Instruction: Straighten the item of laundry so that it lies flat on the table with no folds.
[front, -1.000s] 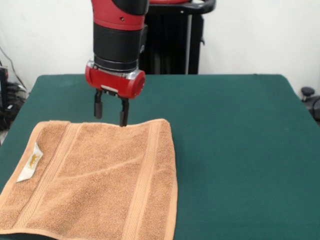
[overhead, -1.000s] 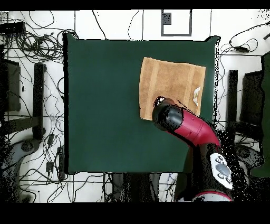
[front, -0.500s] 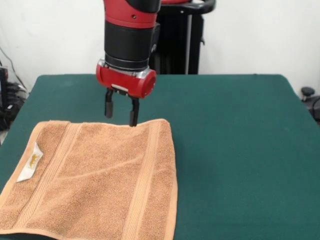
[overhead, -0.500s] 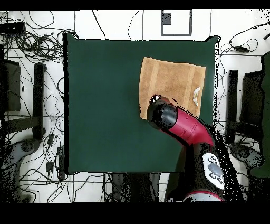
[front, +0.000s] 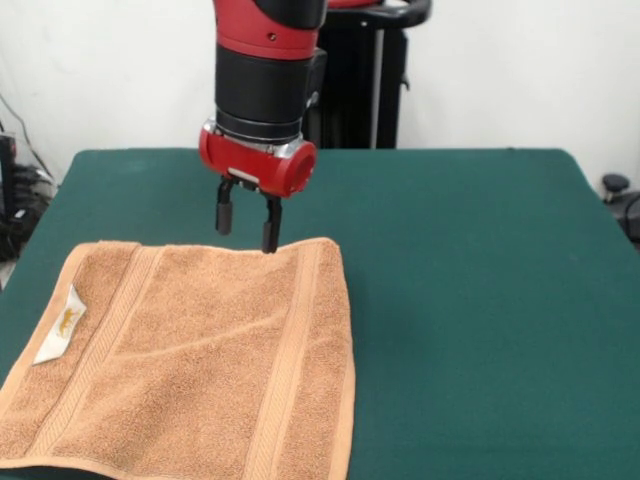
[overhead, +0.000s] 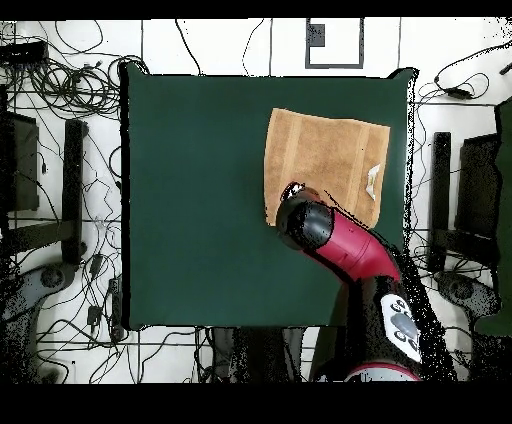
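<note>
One towel (front: 190, 360), orange-brown terry, lies spread on the near left part of the green table (front: 480, 300) in the front view, with one white tag (front: 62, 322) near its left edge. Its border bands run near-to-far, leaning slightly; the surface looks flat, faint creases only. Its near edge runs out of the frame. Wide bare cloth lies right and far. One gripper (front: 246, 222), fingers parted and holding nothing, hangs at the far edge.
</note>
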